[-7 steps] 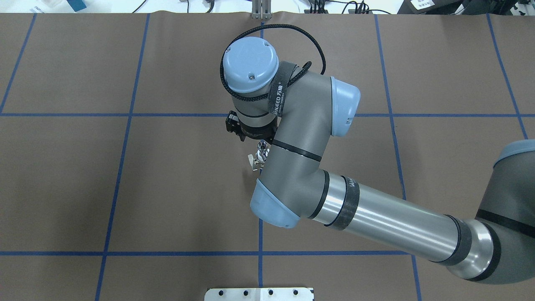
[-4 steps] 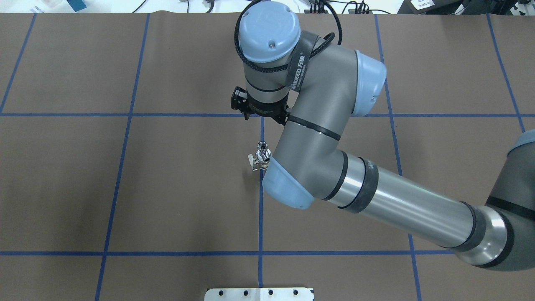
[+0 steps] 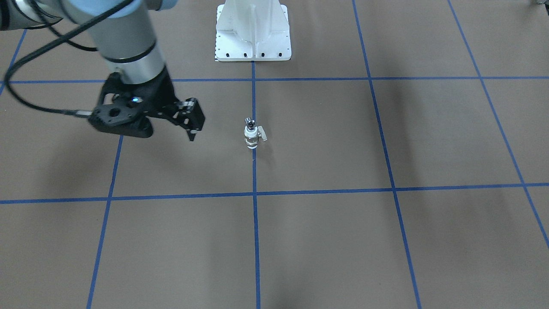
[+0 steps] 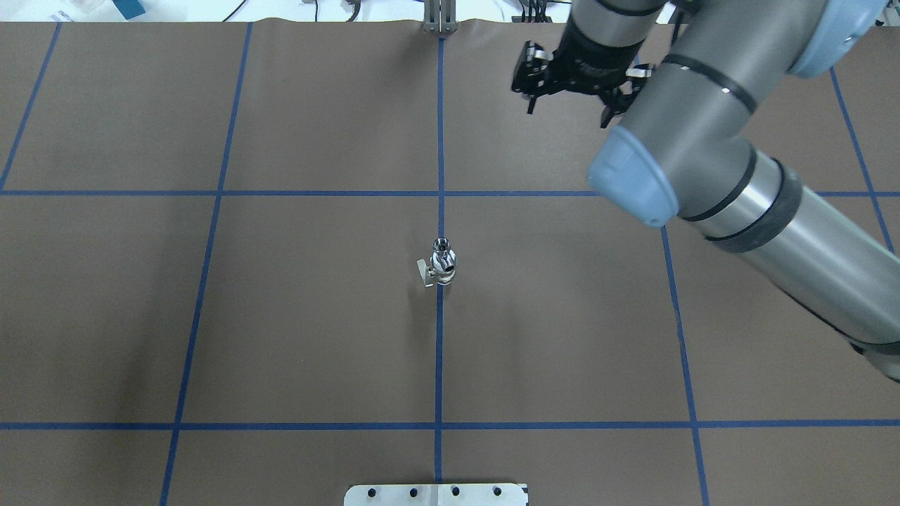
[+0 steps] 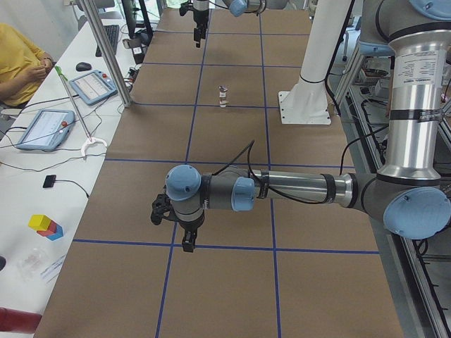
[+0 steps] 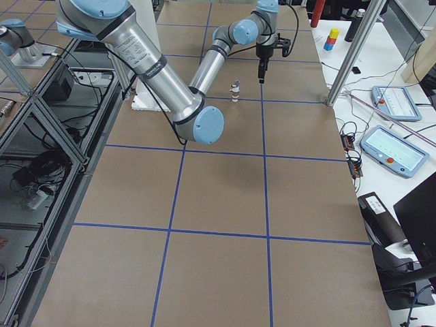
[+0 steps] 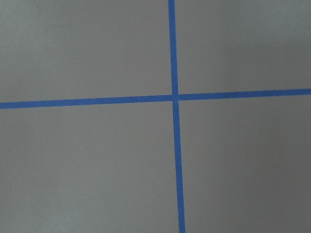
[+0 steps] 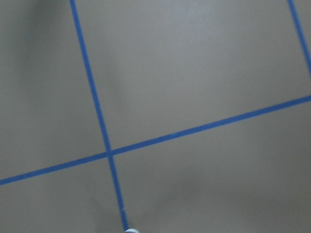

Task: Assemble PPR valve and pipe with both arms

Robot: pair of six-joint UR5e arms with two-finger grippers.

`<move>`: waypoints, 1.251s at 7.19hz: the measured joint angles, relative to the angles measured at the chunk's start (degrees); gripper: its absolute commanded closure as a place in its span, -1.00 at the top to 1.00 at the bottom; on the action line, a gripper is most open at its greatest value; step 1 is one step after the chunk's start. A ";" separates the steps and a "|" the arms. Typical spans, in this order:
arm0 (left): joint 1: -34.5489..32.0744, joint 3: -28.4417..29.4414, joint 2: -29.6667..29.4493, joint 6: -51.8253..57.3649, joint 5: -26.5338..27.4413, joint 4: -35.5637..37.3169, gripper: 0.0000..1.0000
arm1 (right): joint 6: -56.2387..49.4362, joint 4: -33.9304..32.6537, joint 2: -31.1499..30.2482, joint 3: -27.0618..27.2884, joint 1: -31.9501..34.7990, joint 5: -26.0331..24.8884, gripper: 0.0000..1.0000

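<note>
Seemingly, the pipe is already seated in the top of the valve, and the joined piece is found standing upright on the blue line at the middle of the table, touched by nothing. The right gripper is held above the far right part of the table, well apart from the piece, with its fingers spread wide and nothing between them. The left gripper is seen only from the side camera, above the left end of the table, so it cannot be told whether its fingers are spread or closed. Toppling is judged to be the chief risk: a tall, narrow stack on a small base could be knocked over by a forearm or cable swept past it. How firmly the pipe is seated cannot be told; if loose, it could be shaken out by a bump. Should the piece be gripped again, the small side lever could be caught and the stack tipped.
</note>
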 measured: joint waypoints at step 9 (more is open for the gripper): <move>-1.02 -3.28 3.01 -3.44 1.37 -0.07 0.99 | -58.74 25.43 -40.55 -10.24 27.48 9.85 0.98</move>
